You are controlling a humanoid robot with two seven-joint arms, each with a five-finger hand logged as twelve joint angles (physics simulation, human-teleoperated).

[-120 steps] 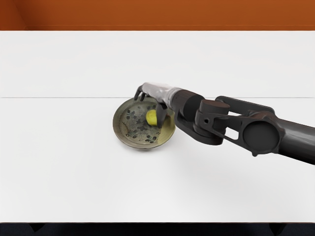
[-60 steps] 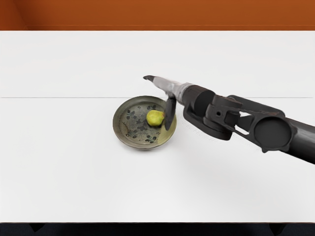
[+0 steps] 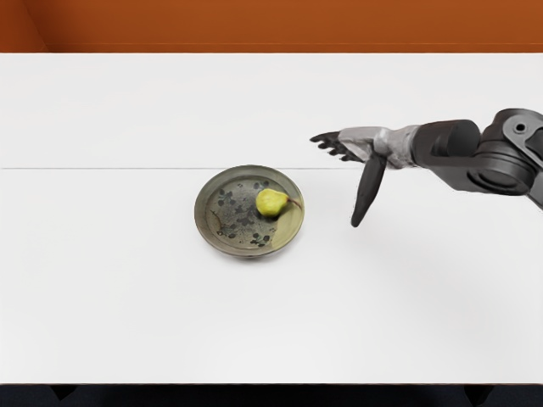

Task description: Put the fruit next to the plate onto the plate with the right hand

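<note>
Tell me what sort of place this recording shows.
Most likely a simulated tabletop test scene, not a real room: a plain white table, a flat orange wall behind it, and one plate holding a pear, with the open right hand nearby.

- A white table (image 3: 127,297) fills nearly the whole frame, with a thin seam (image 3: 102,169) running straight across its upper half.
- A round, mottled olive plate (image 3: 222,227) sits directly on it, just left of centre.
</note>
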